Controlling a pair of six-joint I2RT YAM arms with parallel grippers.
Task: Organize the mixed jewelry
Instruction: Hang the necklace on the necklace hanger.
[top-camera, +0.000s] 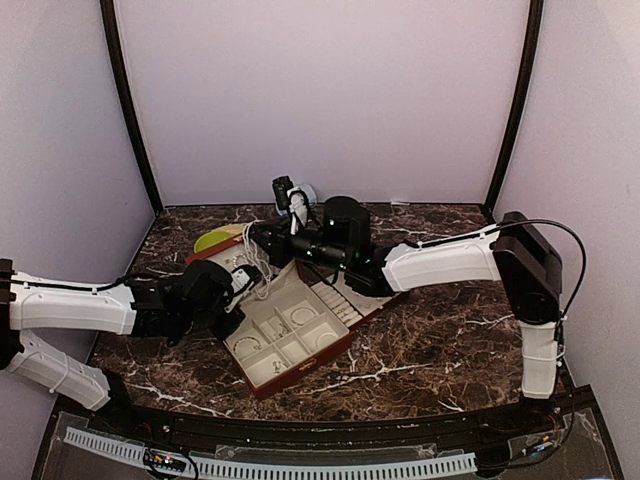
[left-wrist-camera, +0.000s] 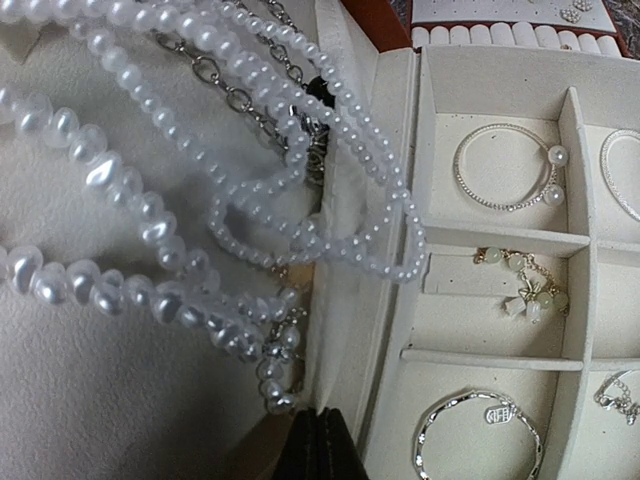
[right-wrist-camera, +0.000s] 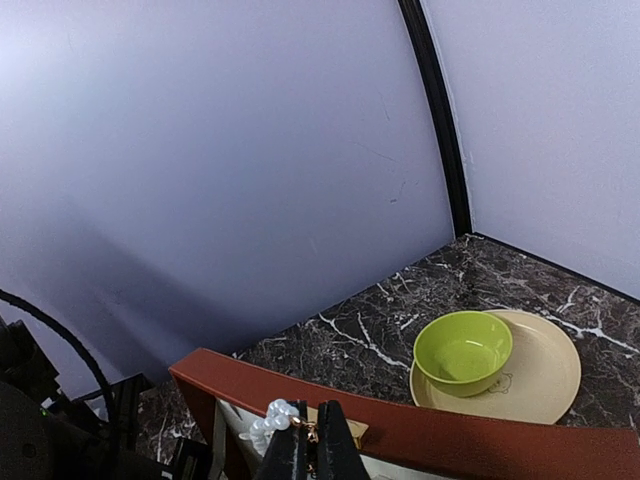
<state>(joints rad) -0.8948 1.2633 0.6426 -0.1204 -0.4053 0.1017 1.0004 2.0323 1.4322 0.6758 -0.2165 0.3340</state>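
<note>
The mixed jewelry lies in an open reddish-brown case (top-camera: 322, 358) lined in cream. Long pearl strands (left-wrist-camera: 250, 150) hang in loops across the lid's lining, seen in the top view as pearl strands (top-camera: 256, 266). Thin bangles (left-wrist-camera: 503, 166) and a bracelet of pale beads (left-wrist-camera: 527, 286) rest in separate compartments. My left gripper (left-wrist-camera: 321, 447) is shut at the lid's hinge edge, just below a strand's end (left-wrist-camera: 266, 385), with nothing visible between its fingers. My right gripper (right-wrist-camera: 311, 452) is shut on a pearl strand (right-wrist-camera: 272, 421) at its gold clasp, just inside the lid's rim (right-wrist-camera: 420, 432).
A green bowl (right-wrist-camera: 463, 350) stands on a beige plate (right-wrist-camera: 548, 385) behind the case, at the table's back left. A pale blue rounded object (top-camera: 308, 193) sits by the back wall. Both arms reach over the case from either side.
</note>
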